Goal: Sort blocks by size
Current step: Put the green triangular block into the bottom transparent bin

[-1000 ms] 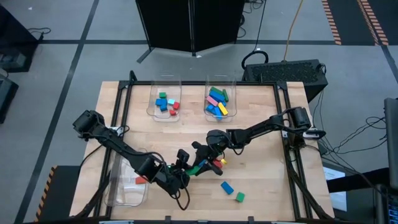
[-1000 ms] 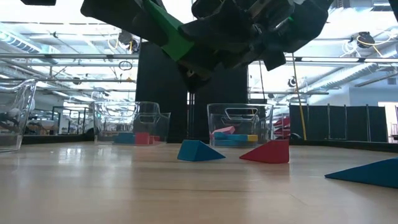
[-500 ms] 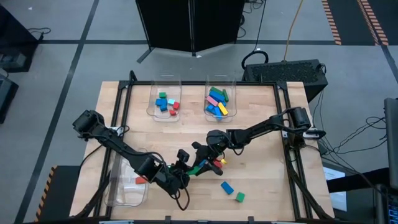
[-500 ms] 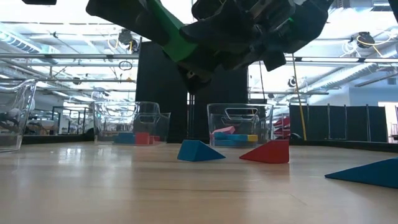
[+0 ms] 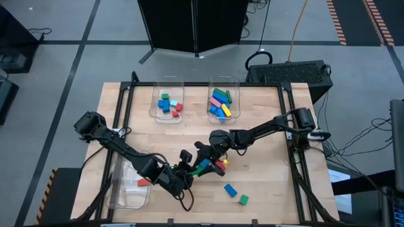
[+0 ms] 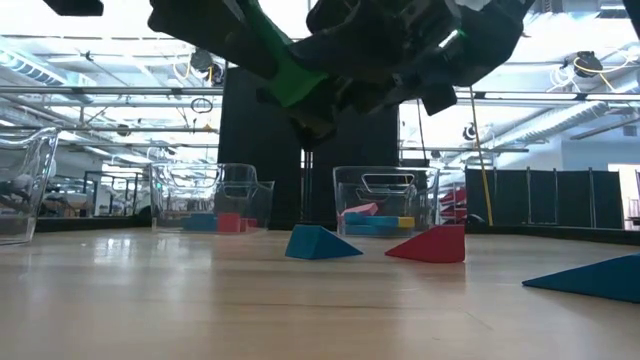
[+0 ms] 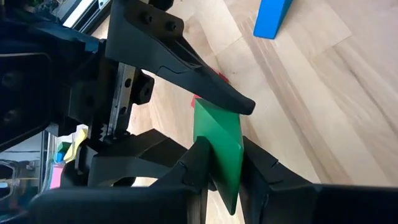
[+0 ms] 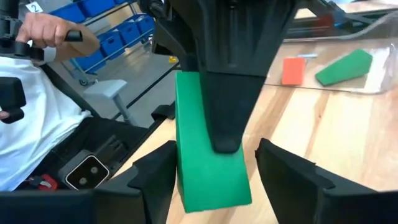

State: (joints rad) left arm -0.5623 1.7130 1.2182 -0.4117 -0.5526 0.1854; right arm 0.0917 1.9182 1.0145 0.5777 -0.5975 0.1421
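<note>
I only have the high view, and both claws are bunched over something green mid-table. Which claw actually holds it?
Observer: The left claw. In the left wrist view it pinches the long green block.
Operator: And the right claw?
Observer: Open. In the right wrist view the right claw has its jaws spread wider than the block.
Operator: Is the block off the table?
Observer: Yes. The low view shows it hanging well above the table.
</note>
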